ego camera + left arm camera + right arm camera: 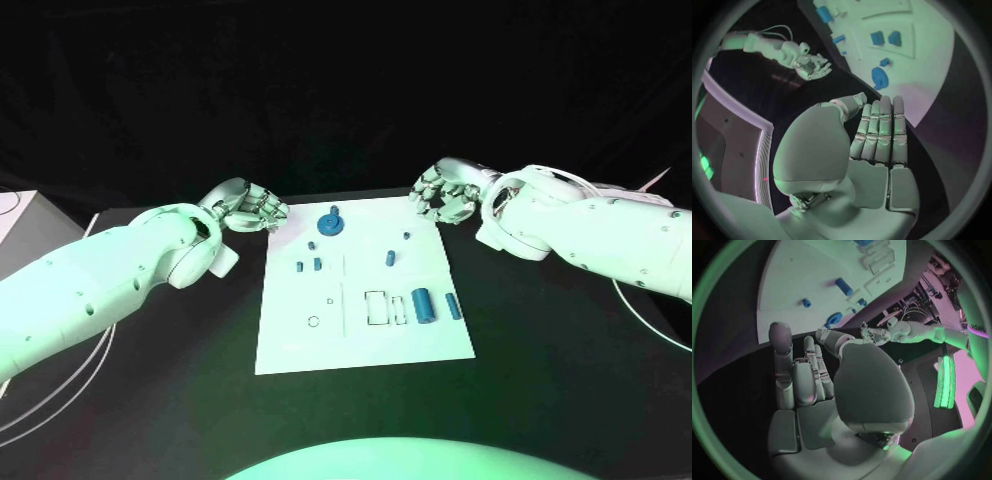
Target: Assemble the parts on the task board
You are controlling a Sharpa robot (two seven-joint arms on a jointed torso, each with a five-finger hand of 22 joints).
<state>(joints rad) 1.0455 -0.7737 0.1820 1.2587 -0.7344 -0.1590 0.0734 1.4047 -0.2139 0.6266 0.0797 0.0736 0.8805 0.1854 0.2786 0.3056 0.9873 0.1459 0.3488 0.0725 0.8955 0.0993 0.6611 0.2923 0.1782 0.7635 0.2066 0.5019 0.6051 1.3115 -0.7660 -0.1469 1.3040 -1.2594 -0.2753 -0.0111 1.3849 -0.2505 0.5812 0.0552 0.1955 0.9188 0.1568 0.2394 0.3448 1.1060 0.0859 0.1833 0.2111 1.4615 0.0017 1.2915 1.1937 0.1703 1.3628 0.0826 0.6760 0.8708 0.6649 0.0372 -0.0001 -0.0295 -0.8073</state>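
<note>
Parts lie scattered across the task board [289,350], the white plate in the middle of the black table [562,400]. Nearest the board's far edge sits a round blue disc part [330,224]; toward the board's near right corner two blue cylinders [423,305] lie side by side, with small blue pegs [309,265] between them and the disc. None looks seated yet, so I judge the assembly hardly begun. Just off the board's far left corner hovers the left hand [248,206], fingers straight and side by side in its wrist view, holding nothing. Just off the far right corner hovers the right hand [447,191], fingers partly curled and empty. The risk from here: the pieces are small and lie loose on a smooth plate, so a broad fingertip coming down slightly off centre could roll a cylinder away or nudge the board itself, spoiling alignment with the slots
</note>
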